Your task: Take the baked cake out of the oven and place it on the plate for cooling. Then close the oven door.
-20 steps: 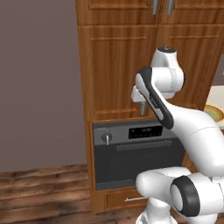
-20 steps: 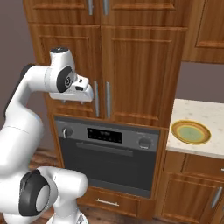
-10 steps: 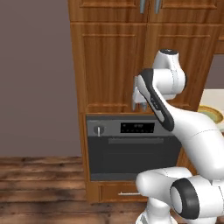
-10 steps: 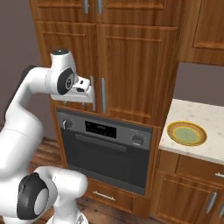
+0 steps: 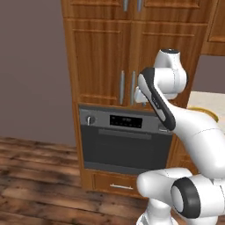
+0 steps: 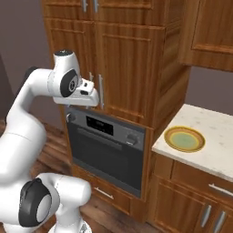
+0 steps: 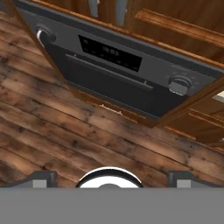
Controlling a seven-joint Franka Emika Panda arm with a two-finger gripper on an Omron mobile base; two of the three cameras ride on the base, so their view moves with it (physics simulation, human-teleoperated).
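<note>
I am viewing the wooden cabinetry [image 6: 132, 68], which is standing tall and housing the oven [image 5: 125, 140] in its lower section. The oven is facing outward into the room, its long axis running horizontally. It is dark grey with a control strip along the top carrying a digital display [image 7: 111, 52] between two round knobs [image 7: 179, 84].

The oven door [image 5: 125, 149] is standing upright and closed, flush with the oven front. Its horizontal bar handle [image 7: 107, 72] is running along the door's top edge, just below the control strip, and its dark window is taking up most of the panel. I cannot tell what is inside the oven, as the closed door is hiding the interior.

To the right of the oven, a pale bench [image 6: 209, 141] is carrying the plate [image 6: 184, 139]. The plate is round and shallow, with a yellow-orange rim and pale green centre, lying flat with nothing on it.

The tool [image 7: 111, 177] is hanging in front of the cabinet doors above the oven, looking down at the oven front and the wooden floor [image 7: 65, 127]. Its two fingertips [image 7: 41, 178] are standing wide apart with nothing between them.
</note>
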